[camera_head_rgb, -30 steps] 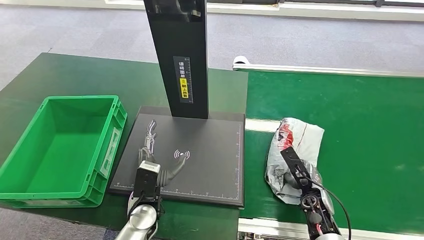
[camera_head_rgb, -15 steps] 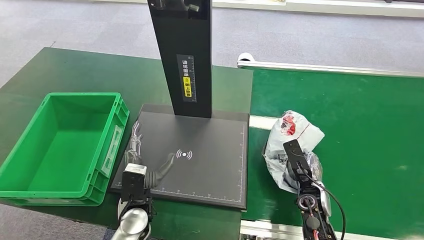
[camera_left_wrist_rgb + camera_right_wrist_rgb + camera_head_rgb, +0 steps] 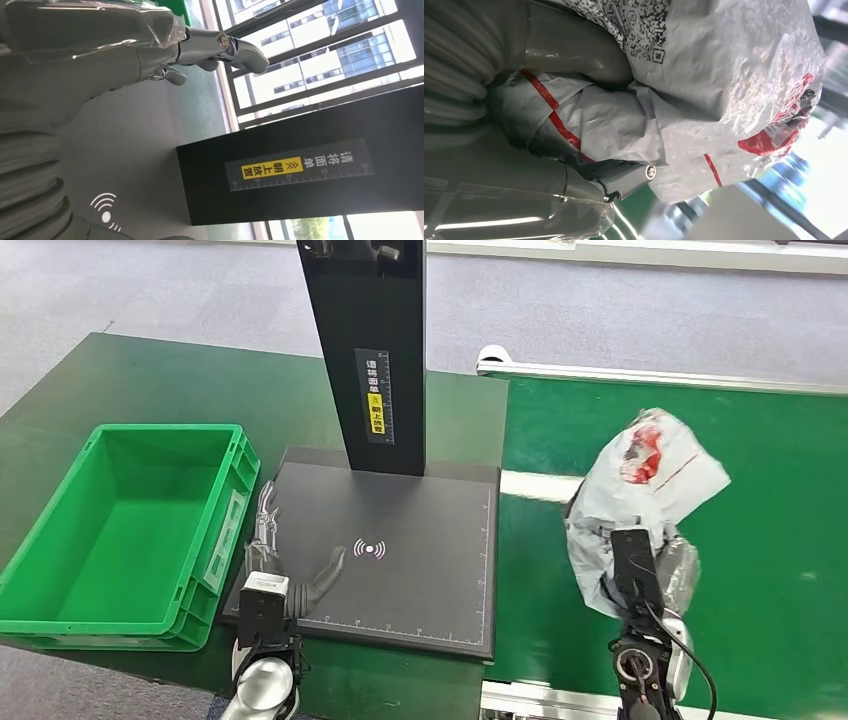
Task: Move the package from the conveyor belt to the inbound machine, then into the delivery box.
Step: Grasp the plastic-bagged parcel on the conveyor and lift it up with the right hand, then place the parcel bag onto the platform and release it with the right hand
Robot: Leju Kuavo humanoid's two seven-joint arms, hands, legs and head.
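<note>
1. Far left, the green delivery box (image 3: pixel 120 530) sits on the dark green counter (image 3: pixel 150 390), nothing in it, just where it was a second ago. It's the last stop, and nobody is near it yet.

2. Next along, the left hand (image 3: pixel 285 565) hovers at the near-left corner of the inbound machine (image 3: pixel 400 570), over its black scan plate. Fingers are spread, nothing in them; the left wrist view shows the fingertips (image 3: pixel 240 50) stretched out over the grey plate beside the machine's black column. It has barely stirred over the last second. A waiting hand, by my reading.

3. Now the action! The right hand (image 3: pixel 640 575) has the package (image 3: pixel 650 470), a crumpled grey mailer bag with red print. A second ago the bag lay slumped on the green conveyor belt (image 3: pixel 760 540); now its top stands much higher and has swung out to the right. The right wrist view confirms it: thumb and fingers (image 3: pixel 574 55) are clamped into the plastic, printed code label turned toward the palm.

4. What it means: the pick looks done, the bag seems clear of the belt, though its underside is hidden behind the arm. It hangs over the belt, just right of the plate. Next, I'd say, comes a carry leftwards onto the scan mark. The loose plastic could slip or droop, so that grip matters.
</note>
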